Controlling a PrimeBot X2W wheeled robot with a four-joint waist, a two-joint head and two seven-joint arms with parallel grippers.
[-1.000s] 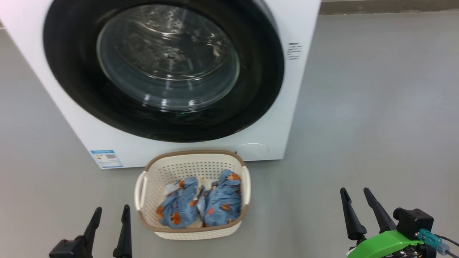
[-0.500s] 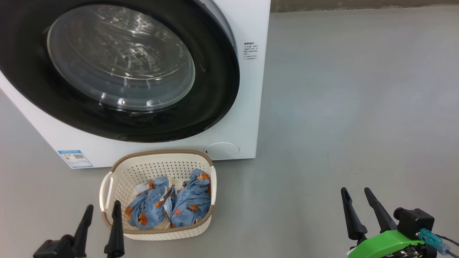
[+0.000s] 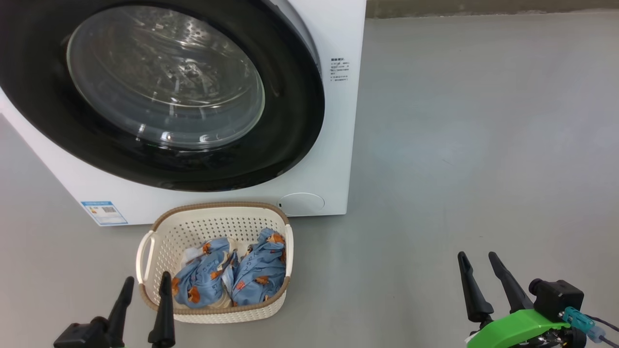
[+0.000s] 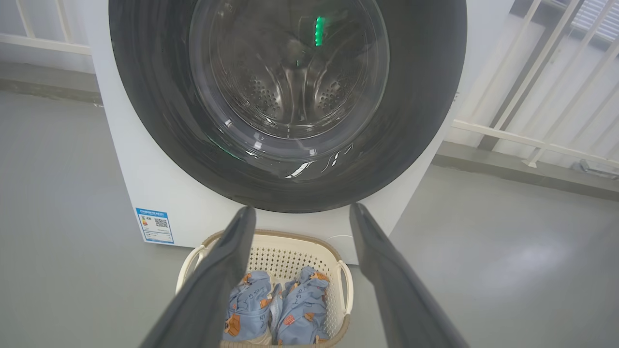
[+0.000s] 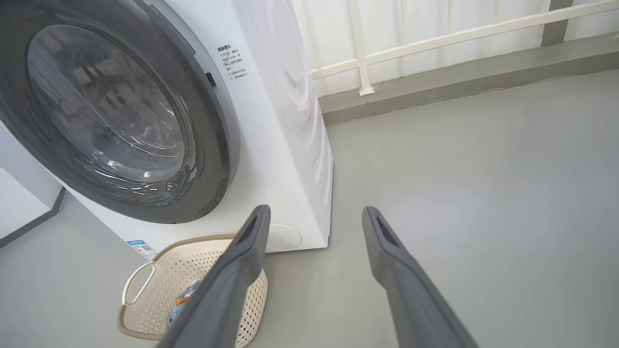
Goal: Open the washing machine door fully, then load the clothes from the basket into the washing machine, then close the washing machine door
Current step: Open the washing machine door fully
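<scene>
The white washing machine (image 3: 333, 145) stands ahead on the grey floor, its round black door (image 3: 290, 111) with the clear porthole lying flat against the front. In front of it sits the cream basket (image 3: 213, 212) holding the blue bear-print clothes (image 3: 232, 278). My left gripper (image 3: 147, 282) is open at the basket's near left corner, nothing between its fingers. My right gripper (image 3: 478, 258) is open over bare floor, far right of the basket. The left wrist view looks past the open left gripper (image 4: 300, 212) at the door (image 4: 416, 121) and clothes (image 4: 280, 309). The right wrist view has the open right gripper (image 5: 314, 212) beside the machine's right corner (image 5: 290, 145).
Grey floor (image 3: 483, 145) stretches to the right of the machine. A white railing (image 5: 435, 38) and a low kerb run behind it. A blue label sticker (image 3: 104, 212) marks the machine's lower left front.
The head camera swung right, so the machine and basket sit further left in the picture. The left gripper now stands closer to the basket's near left corner. The right gripper looks unmoved.
</scene>
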